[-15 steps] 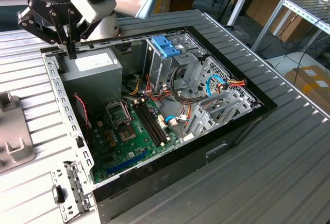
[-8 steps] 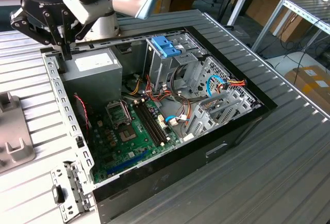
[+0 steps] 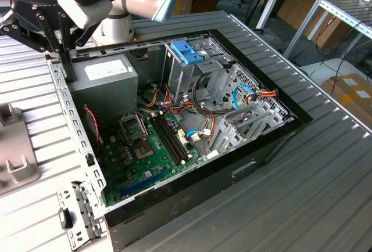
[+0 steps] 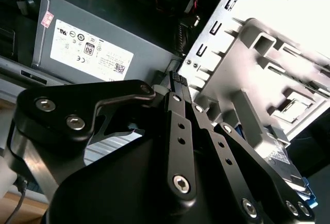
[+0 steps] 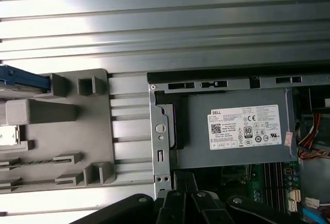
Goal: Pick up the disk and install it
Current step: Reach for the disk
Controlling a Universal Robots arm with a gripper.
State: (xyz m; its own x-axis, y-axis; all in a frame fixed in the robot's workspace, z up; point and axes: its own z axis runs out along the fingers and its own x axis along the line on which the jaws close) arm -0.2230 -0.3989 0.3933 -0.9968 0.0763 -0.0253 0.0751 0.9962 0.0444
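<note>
Ribbed grey metal table [image 3: 325, 165] bearing 2 items.
Open black computer case [image 3: 192, 205] at centre; grey moulded plastic holder [image 3: 14, 153] at the exterior view's left.

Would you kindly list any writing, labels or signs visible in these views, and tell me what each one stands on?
White sticker on the grey power-supply box: a maker's logo, certification marks, a square code and rows of fine print; the fine print is too small to read.
Small pink tag at that sticker's edge: its print is too small to read.
I can make out no other writing.
</note>
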